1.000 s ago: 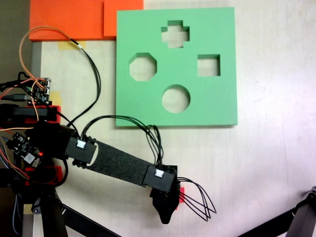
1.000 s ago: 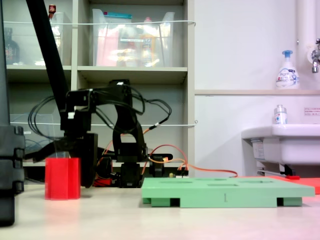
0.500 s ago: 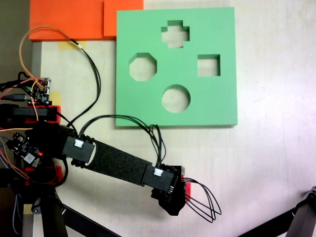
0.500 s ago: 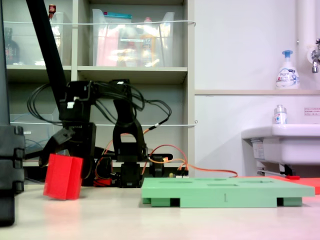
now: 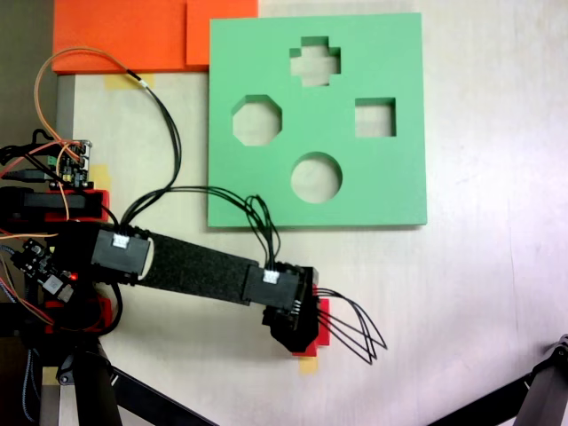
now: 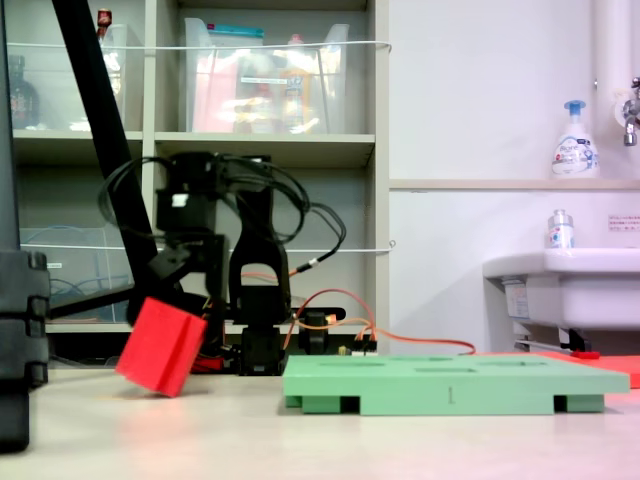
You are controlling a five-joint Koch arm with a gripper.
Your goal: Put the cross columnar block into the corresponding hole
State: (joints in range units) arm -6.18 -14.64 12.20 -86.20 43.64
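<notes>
Got the block (image 6: pixel 164 345) clamped in the fingers (image 6: pixel 196 312) now, lifted off the counter (image 6: pixel 300 440) and tilted, where a second ago it stood flat. Hanging well short of the green board (image 5: pixel 382 191), cross hole (image 5: pixel 315 61) at the board's far edge still empty. Grab looks done, so carry-over and straightening up next, probably.

An orange foam sheet (image 5: pixel 124 35) lies beside the green board.
</notes>
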